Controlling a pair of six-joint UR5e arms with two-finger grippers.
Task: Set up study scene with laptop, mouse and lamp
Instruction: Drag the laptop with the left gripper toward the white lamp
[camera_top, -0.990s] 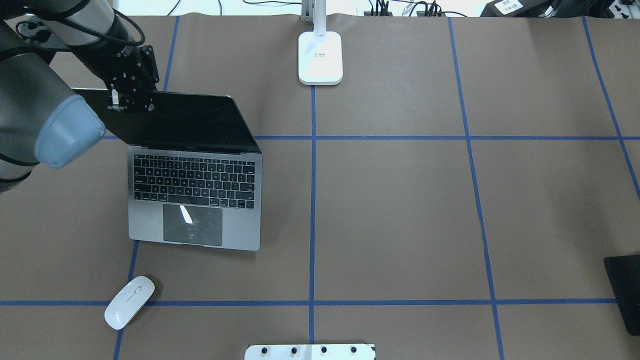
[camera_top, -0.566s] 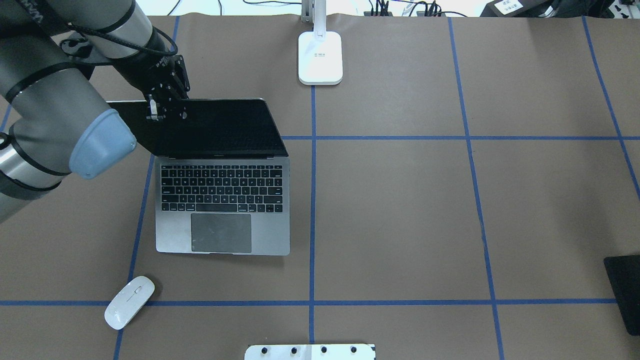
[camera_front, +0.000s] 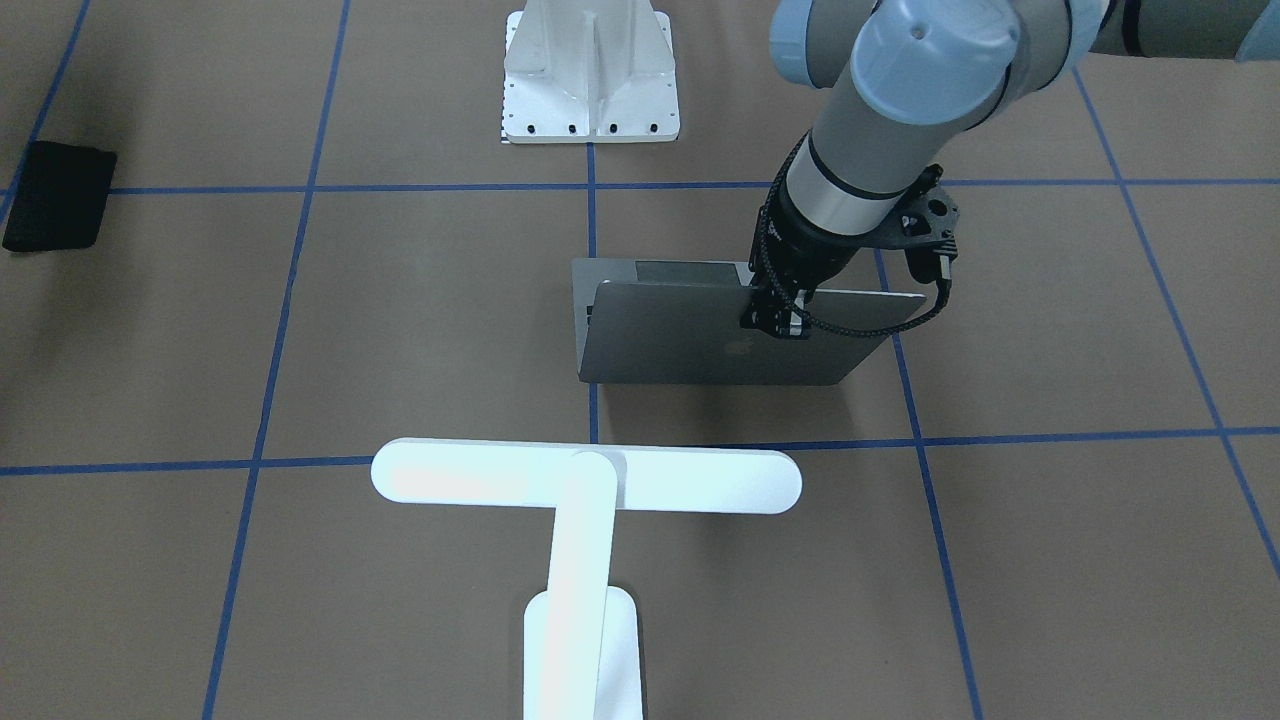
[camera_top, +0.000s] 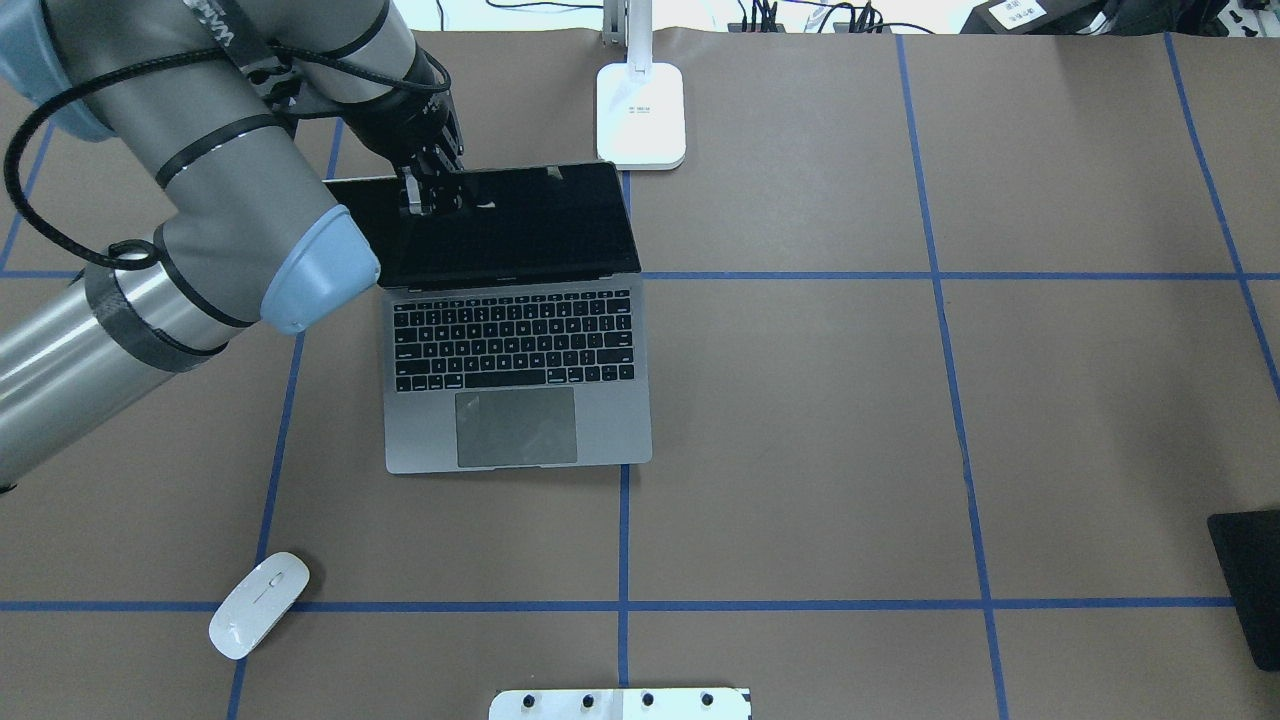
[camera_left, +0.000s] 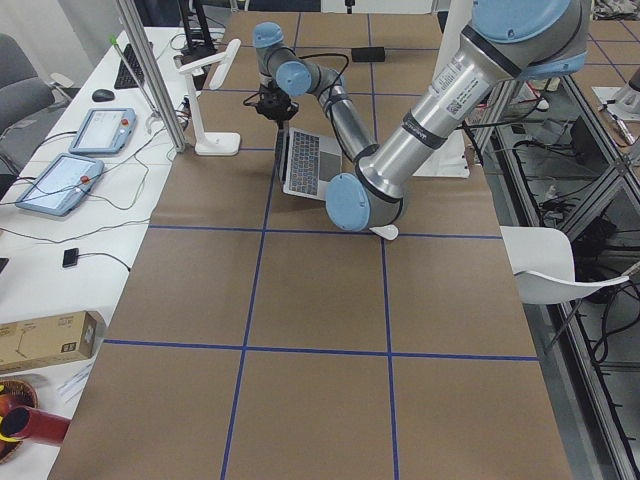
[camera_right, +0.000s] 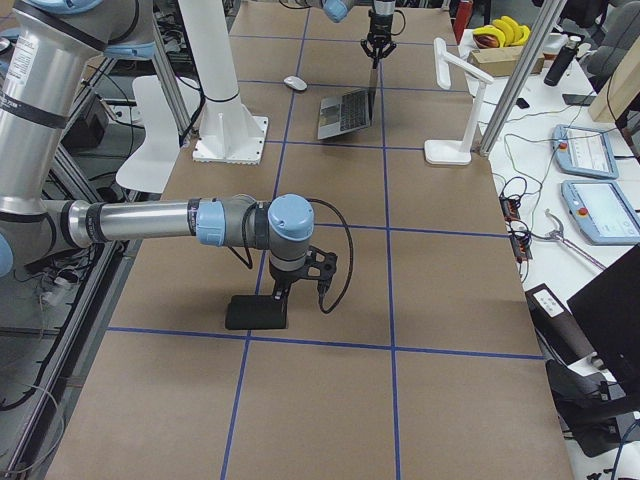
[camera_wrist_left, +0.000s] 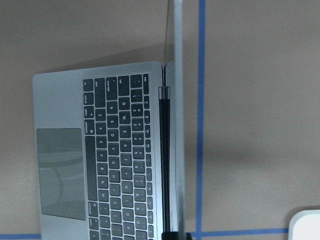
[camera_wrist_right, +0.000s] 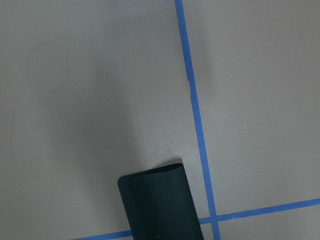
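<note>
Slim dark-grey metal laptop (camera_top: 520, 400) is seen open on the brown paper-covered table (camera_top: 850, 400), near the base of the white T-shaped lamp (camera_top: 640, 110). Its lid's top edge is clamped between the fingers of the left gripper (camera_top: 432, 190). The right gripper (camera_right: 272, 292), poised over a black flexible mat (camera_right: 256, 313), is open.

laptop (camera_top: 520, 400) just before lamp (camera_top: 641, 115), mouse (camera_top: 259, 604) nearer robot at left, mat (camera_top: 1250, 585) far right
</note>
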